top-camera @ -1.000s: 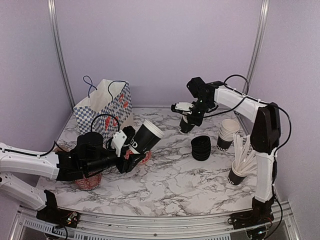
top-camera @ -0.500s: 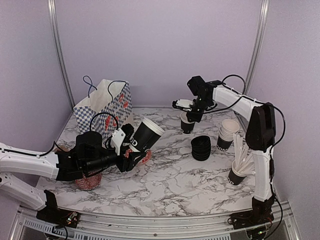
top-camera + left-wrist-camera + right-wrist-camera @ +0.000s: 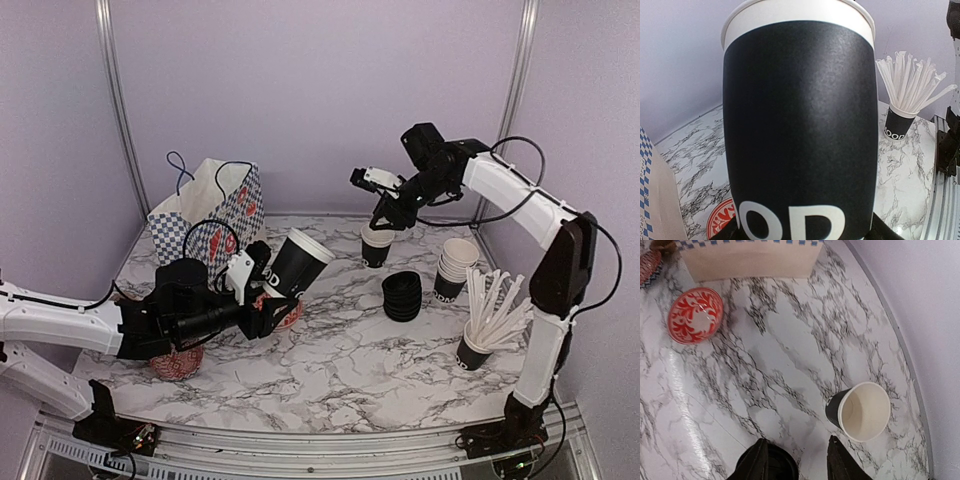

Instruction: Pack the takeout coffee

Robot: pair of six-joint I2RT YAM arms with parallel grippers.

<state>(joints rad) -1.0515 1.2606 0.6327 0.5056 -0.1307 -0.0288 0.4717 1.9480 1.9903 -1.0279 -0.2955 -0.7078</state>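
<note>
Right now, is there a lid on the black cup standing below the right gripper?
No. The black paper cup stands uncovered on the marble table, with its cream inside showing through the open top.

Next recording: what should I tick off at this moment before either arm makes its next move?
1. Grip of left gripper on held cup: ok, cup tilted.
2. Lid on held cup: not ok, none.
3. The standing cup upright: ok, no lid on it.
4. The right gripper empty: ok, open above standing cup.
5. A stack of lids at hand: ok.
6. The bag upright, mouth open: ok.
</note>
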